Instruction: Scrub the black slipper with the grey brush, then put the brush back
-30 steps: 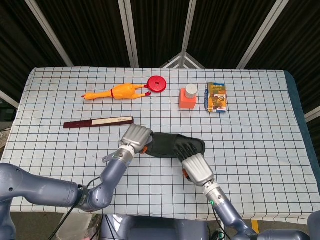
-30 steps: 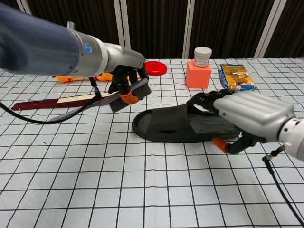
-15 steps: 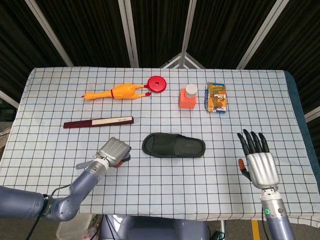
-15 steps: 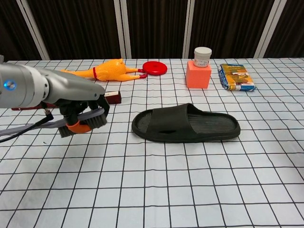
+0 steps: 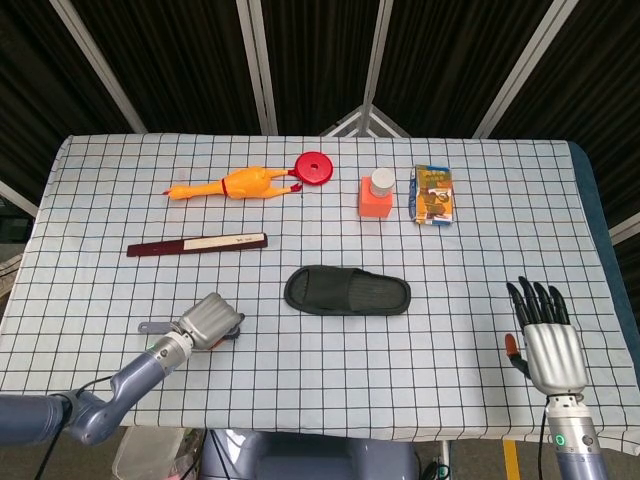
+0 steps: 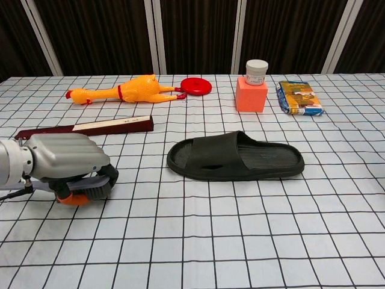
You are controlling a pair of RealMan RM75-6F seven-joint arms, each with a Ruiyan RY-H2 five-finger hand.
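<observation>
the grey brush [image 6: 90, 189] is held low on the table [image 6: 240, 241] by the left hand [image 6: 63, 158], well left of the black slipper [image 6: 236, 158]. scrubbing is judged finished; only the release is left. the right hand [image 5: 552, 345] is kept aside, fingers spread, holding nothing.

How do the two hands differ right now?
The left hand is curled over the brush, low on the tablecloth left of the slipper; the right hand holds nothing. The left hand's fingers are closed around the brush, while the right hand's fingers are straight and spread. Both are clear of the slipper.
</observation>
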